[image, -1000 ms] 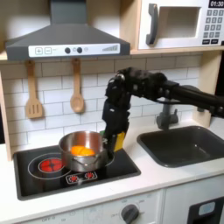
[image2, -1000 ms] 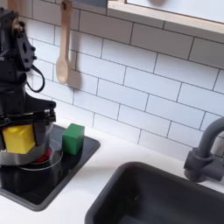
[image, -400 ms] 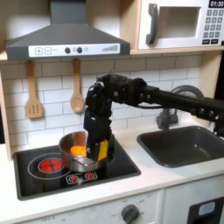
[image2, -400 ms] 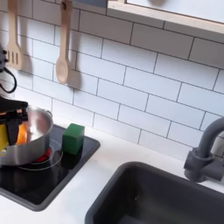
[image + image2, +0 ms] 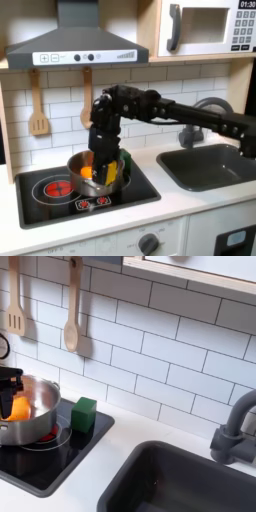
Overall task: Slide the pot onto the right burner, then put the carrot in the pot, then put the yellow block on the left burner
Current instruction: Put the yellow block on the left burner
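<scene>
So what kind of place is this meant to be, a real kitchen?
It looks like a toy play kitchen, not a real one. There is a black cooktop with painted red burner rings, a small dark sink with a faucet, and wooden utensils hanging on a white tiled wall. A steel pot sits on the cooktop.

We get soft, even indoor light in both exterior views, fairly bright, w/ no harsh shadows. Both pics are low-res and a bit fuzzy; fine detail smears. In the first exterior view the arm [image 5: 150,105] looks motion-blurred approx. where it meets the pot [image 5: 97,172]. The glossy cooktop [image 5: 40,461] shows faint reflections, and the pot wall catches pale glare in the second exterior view.
</scene>
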Tool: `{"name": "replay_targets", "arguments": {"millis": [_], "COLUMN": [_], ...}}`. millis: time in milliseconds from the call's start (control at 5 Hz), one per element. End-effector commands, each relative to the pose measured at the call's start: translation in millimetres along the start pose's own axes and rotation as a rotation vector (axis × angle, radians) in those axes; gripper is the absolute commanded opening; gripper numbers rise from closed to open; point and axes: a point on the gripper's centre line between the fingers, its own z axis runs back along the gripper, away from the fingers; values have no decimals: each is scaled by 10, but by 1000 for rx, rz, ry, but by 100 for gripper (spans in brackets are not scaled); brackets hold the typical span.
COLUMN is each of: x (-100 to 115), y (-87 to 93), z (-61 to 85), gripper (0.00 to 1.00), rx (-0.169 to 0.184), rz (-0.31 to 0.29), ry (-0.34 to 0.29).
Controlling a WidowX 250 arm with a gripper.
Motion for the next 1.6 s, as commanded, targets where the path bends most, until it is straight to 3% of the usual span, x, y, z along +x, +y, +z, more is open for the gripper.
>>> {"name": "replay_targets", "arguments": {"millis": [0, 400, 600, 1000, 1400], "x": [74, 392, 541, 653, 652], "y": [71, 261, 411, 578, 605], "z": [-27, -32, -55, -171, -265], "gripper": [0, 0, 0, 0, 0], "rx": [17, 60, 62, 80, 90], "rz": [21, 64, 101, 137, 153], "ry": [8, 2, -1, 25, 48]}}
